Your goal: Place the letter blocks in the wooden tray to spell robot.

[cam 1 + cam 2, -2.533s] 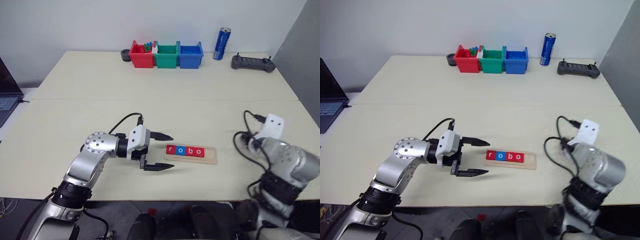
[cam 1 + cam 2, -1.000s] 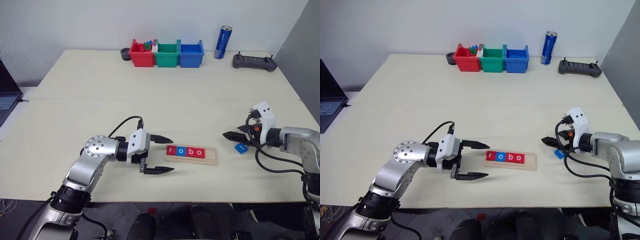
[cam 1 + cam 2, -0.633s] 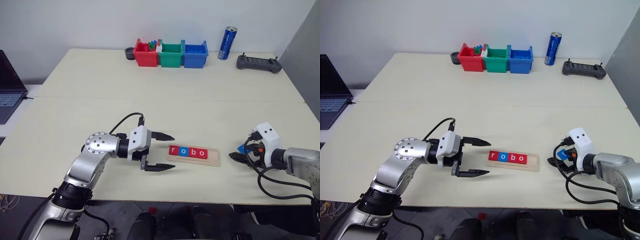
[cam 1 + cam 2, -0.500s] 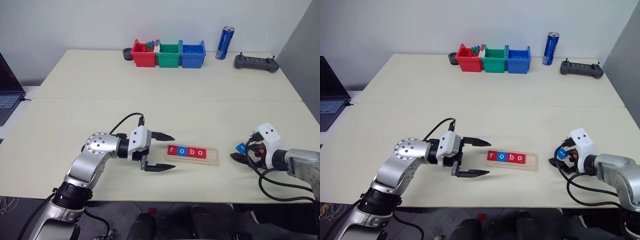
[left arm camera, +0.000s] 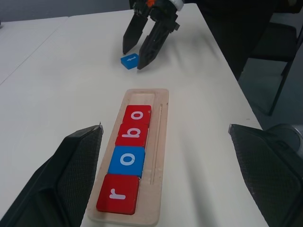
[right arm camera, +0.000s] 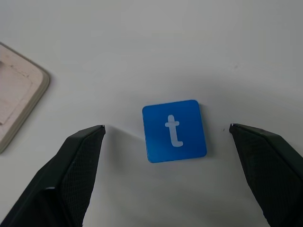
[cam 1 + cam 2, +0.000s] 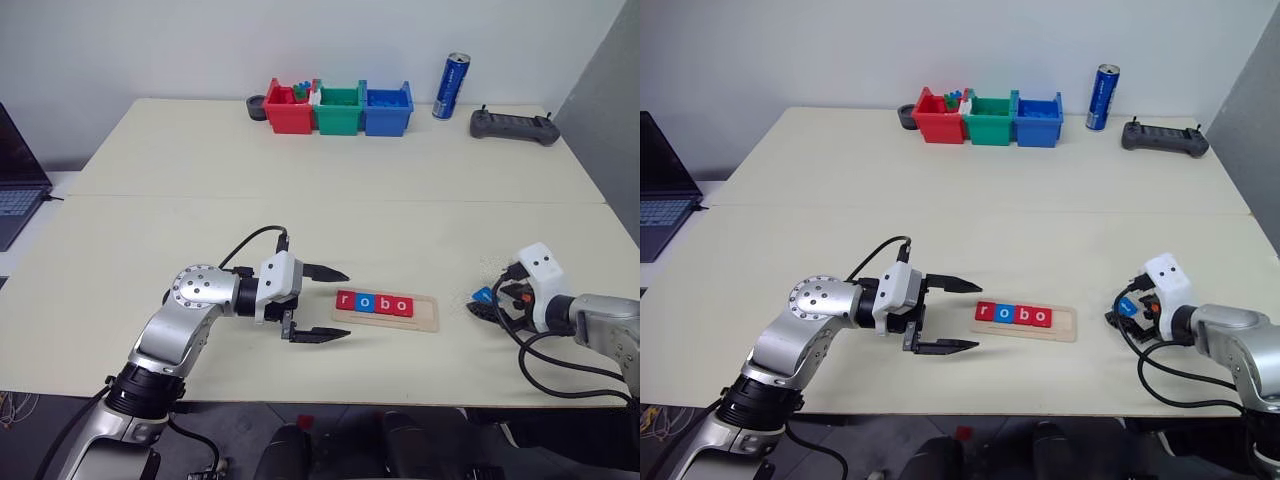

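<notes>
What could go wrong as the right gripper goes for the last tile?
The blue t block lies flat on the table, so the open right gripper may slide over it or push it instead of lifting it. Only the wooden tray's end slot is free, beside the last o block; a tilted placement could disturb it.
</notes>
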You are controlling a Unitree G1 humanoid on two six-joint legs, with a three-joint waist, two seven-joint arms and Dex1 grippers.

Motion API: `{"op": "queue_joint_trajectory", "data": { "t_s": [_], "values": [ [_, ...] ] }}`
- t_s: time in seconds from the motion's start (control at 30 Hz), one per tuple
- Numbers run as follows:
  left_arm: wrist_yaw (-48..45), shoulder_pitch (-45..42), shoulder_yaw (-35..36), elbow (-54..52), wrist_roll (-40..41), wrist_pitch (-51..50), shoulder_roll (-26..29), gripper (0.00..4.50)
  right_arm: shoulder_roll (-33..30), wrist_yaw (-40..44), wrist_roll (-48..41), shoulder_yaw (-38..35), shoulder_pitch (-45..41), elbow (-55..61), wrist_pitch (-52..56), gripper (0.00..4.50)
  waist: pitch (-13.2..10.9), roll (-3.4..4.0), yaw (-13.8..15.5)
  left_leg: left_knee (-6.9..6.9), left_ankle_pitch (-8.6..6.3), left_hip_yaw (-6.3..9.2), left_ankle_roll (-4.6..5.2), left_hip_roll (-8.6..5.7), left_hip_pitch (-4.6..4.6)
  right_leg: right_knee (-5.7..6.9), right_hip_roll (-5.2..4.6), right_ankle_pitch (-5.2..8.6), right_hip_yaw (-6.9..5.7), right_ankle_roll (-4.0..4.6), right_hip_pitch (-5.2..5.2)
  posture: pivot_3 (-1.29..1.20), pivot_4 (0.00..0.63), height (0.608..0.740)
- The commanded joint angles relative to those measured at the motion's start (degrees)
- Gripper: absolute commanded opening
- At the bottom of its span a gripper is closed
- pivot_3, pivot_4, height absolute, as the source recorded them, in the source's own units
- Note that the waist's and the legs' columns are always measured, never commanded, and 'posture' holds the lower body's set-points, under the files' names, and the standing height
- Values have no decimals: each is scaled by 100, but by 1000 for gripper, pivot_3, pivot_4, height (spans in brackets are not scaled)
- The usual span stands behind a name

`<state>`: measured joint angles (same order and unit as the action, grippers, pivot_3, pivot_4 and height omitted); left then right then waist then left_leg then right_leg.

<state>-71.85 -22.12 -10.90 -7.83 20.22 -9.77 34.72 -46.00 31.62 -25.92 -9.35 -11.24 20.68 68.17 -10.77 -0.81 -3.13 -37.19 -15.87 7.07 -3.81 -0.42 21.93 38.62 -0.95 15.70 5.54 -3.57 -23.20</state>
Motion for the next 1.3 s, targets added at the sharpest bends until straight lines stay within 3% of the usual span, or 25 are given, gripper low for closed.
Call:
{"op": "queue_joint_trajectory", "data": {
  "t_s": [0.03,0.17,0.47,0.63,0.8,0.97,1.23,1.27,1.3],
  "values": [
    [23,-66,70,-72,37,14,20,4500,42,56,2,36,-78,-131,-173,4485,2,-3,-3,0,0,0,0,1,-1,0,0,0,0,0,0,0,150,740],
    [43,-56,83,-89,36,5,33,4500,189,-39,30,42,-180,-386,-191,4485,5,-7,-12,-2,0,0,0,1,-4,3,1,0,0,0,2,0,150,740],
    [81,43,89,-167,40,-2,75,4500,178,-88,-178,-67,59,225,231,1451,6,-10,-7,-3,0,3,0,1,-4,7,2,0,-2,0,3,0,150,740],
    [62,15,66,-99,28,40,50,4500,437,-339,-337,-134,-85,719,891,1465,6,-10,-9,-3,0,3,0,2,-5,8,2,0,-2,0,3,0,150,740],
    [82,0,38,-131,28,24,6,4500,1586,-1459,-29,-646,-735,1203,2359,1465,7,-9,-18,-4,1,4,-1,4,-6,18,6,0,1,1,0,0,150,740],
    [80,81,45,-196,36,20,16,4500,2333,-2557,79,-966,-514,1496,2433,1465,7,-9,54,-2,1,12,-2,-2,2,12,0,1,-6,2,-2,0,150,740],
    [89,133,62,-233,30,30,41,4500,2714,-3298,-131,-1044,-209,1688,2433,1465,10,-9,55,-2,1,10,-2,-1,-1,14,0,1,-5,2,-1,0,150,740],
    [87,135,59,-231,28,35,43,4500,2809,-3355,-195,-1099,-192,1708,2433,2182,11,-10,55,-2,1,10,-2,-1,-1,14,0,1,-5,2,0,0,150,740],
    [88,120,52,-219,26,37,39,4500,2843,-3384,-264,-1117,-183,1729,2433,2464,11,-10,53,-2,1,10,-2,-1,-1,14,0,1,-5,2,0,0,150,740]
  ]
}}
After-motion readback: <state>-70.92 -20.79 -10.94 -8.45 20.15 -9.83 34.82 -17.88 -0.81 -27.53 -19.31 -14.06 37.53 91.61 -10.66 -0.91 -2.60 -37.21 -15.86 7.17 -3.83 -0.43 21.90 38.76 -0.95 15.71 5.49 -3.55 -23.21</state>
